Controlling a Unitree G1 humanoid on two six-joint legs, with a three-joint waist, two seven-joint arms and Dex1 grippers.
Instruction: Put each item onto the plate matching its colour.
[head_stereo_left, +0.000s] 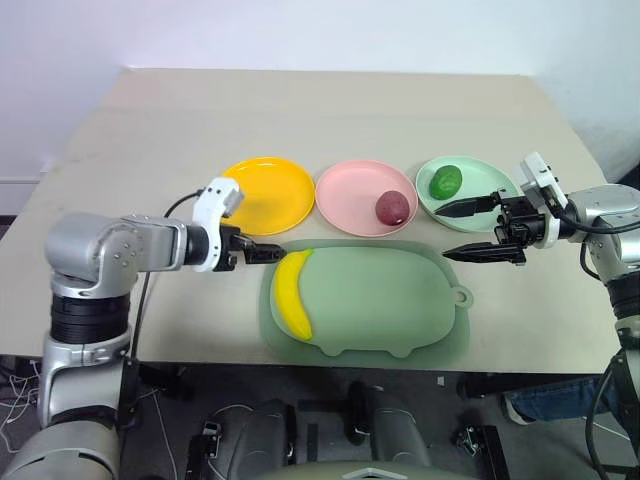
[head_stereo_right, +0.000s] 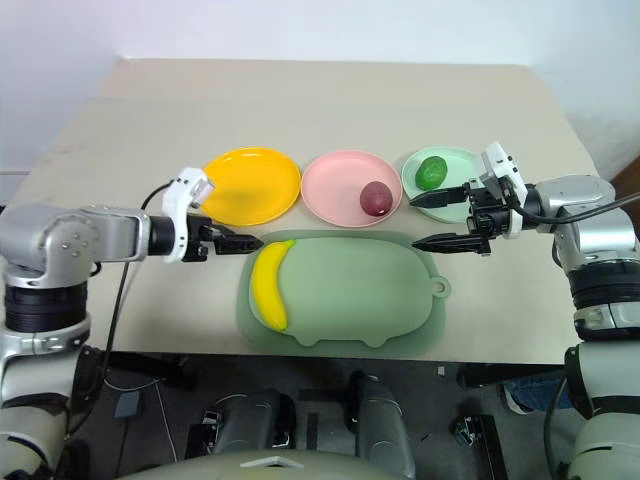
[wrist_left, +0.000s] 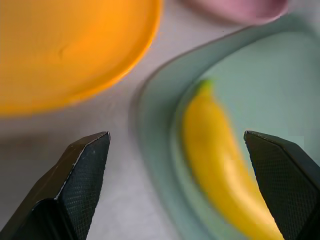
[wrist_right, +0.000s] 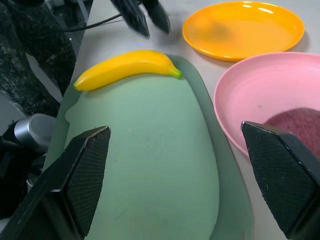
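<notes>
One banana (head_stereo_left: 292, 293) unsorted on mat (head_stereo_left: 400, 300); red, green fruits plated.

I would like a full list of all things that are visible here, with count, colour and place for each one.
table: one, beige, under everything.
pig-shaped mat: one, sage green, at the near edge of the table.
banana: one, yellow, lying on the left end of the mat.
orange-yellow plate: one, left in the row behind the mat, nothing on it.
pink plate: one, middle of the row.
dark red fruit: one, on the pink plate.
mint green plate: one, right in the row.
dark green fruit: one, on the mint green plate.
left pincer: black, open, by the banana's top end.
right pincer: black, open, empty, over the mat's right end.
</notes>
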